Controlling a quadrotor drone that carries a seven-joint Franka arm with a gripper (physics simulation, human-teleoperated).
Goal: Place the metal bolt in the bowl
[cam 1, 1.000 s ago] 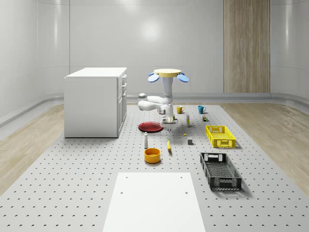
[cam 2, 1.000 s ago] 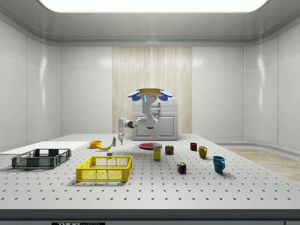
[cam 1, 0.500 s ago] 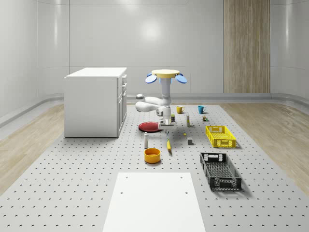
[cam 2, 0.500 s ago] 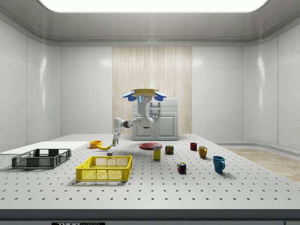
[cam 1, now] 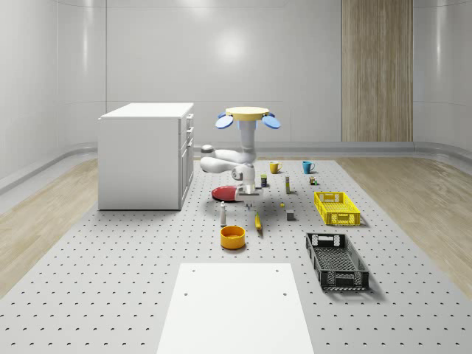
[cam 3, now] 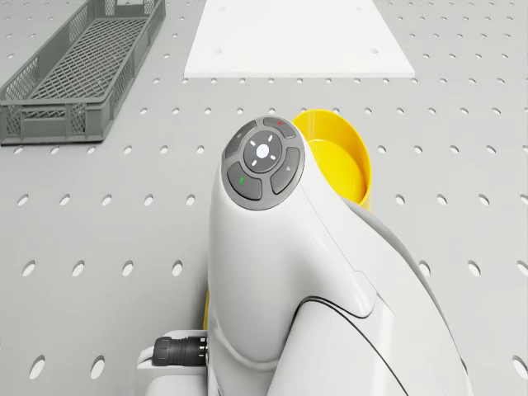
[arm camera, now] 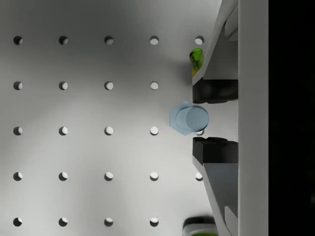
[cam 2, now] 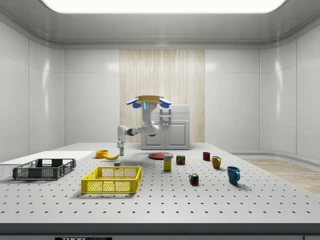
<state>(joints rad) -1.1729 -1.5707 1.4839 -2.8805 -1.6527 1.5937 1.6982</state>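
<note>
The metal bolt [arm camera: 184, 119] shows as a bluish hex head, and my gripper [arm camera: 197, 120] is shut on it, one dark pad on each side. The gripper [cam 1: 251, 193] hangs a little above the perforated table, between the red plate and the banana. In the side view the gripper [cam 2: 120, 145] points down, just to the right of the bowl [cam 2: 102, 153]. The orange-yellow bowl [cam 1: 232, 236] stands nearer the camera than the gripper; its rim [cam 3: 334, 161] shows past my arm. The drone [cam 1: 247, 114] hovers above the table beside the white cabinet.
A white bottle [cam 1: 223, 214] and a banana [cam 1: 258, 221] stand close to the bowl. The red plate [cam 1: 227, 193] lies behind them. A yellow crate [cam 1: 337, 207] and a black crate [cam 1: 336, 259] sit to the right. The white cabinet [cam 1: 144, 155] rises at the left, and a white panel [cam 1: 236, 306] lies in front.
Drone and arm have shifted to the whole-scene view's left and toward the camera, nearer the bowl. The gripper has stayed at about the same height. The table's objects have not moved.
</note>
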